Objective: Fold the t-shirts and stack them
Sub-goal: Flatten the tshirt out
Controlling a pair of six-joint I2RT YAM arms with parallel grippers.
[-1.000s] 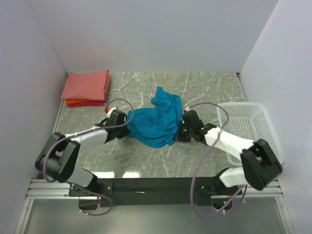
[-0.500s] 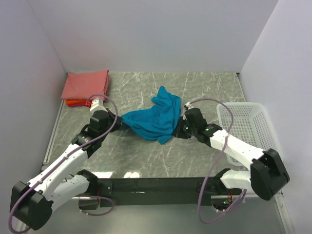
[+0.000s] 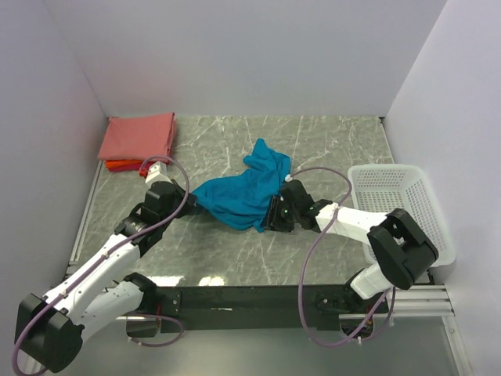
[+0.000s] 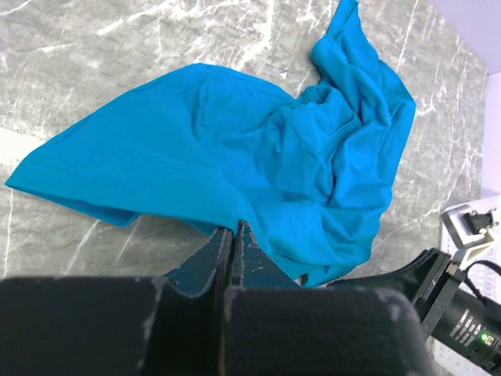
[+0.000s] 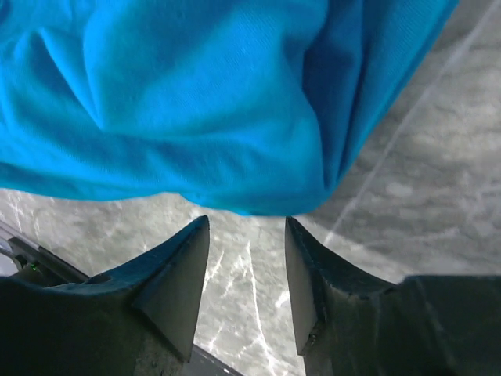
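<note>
You're at the spreading-out step. The crumpled teal-blue cloth t-shirt (image 3: pixel 243 196) lies mid-way across the grey marble-patterned bench (image 3: pixel 329 141), not yet flat. Your left claw (image 4: pixel 232 235) is pinched on its left edge. Your right claw (image 5: pixel 246 227) gapes at the shirt's right edge, gripping nothing. Next, close it there and draw the cloth taut. The folded salmon-pink t-shirt (image 3: pixel 141 137) tops the orange-red one (image 3: pixel 125 165) in the far left corner. The white plastic mesh basket (image 3: pixel 383 168) shows nothing inside.

Bright, even overhead light casts soft shadows, with white glare on the counter (image 3: pixel 235 251) along its near edge; wrist views show the shirt (image 4: pixel 235 149) sharp, their near fingers (image 5: pixel 168 290) dark and blurred.
</note>
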